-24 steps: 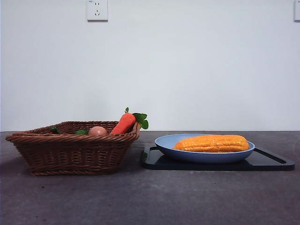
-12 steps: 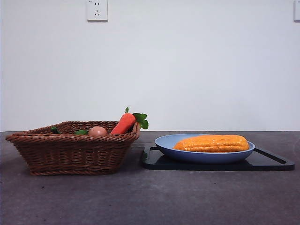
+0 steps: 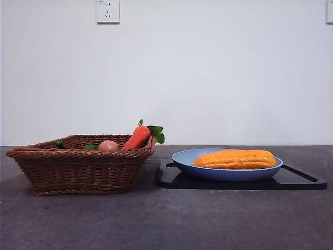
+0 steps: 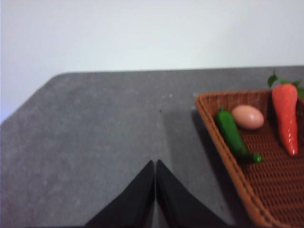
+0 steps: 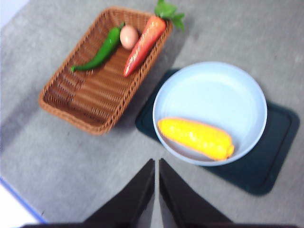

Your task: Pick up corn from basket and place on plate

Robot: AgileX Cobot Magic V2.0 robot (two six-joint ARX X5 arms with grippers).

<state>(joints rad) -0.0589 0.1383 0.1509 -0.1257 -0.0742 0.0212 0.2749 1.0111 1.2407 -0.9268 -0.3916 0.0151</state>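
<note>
The orange-yellow corn [image 3: 235, 159] [image 5: 196, 137] lies on its side in the light-blue plate [image 3: 187, 159] [image 5: 223, 90], toward one rim. The brown wicker basket [image 3: 78, 169] [image 5: 90, 102] [image 4: 223, 156] stands beside the plate. My right gripper [image 5: 156, 164] is shut, raised high over bare table on the near side of the plate, holding nothing. The left gripper [image 4: 155, 164] is shut too, above the table off the basket's outer side. Neither gripper shows in the front view.
The plate rests on a flat black tray [image 3: 296, 179] [image 5: 266, 166]. In the basket lie a red-orange carrot [image 3: 138, 137] [image 5: 145, 42] [image 4: 285, 116] with green leaves, a pinkish-brown ball [image 3: 108, 146] [image 5: 128, 37] [image 4: 248, 117] and a green pepper [image 5: 97, 52] [image 4: 232, 133].
</note>
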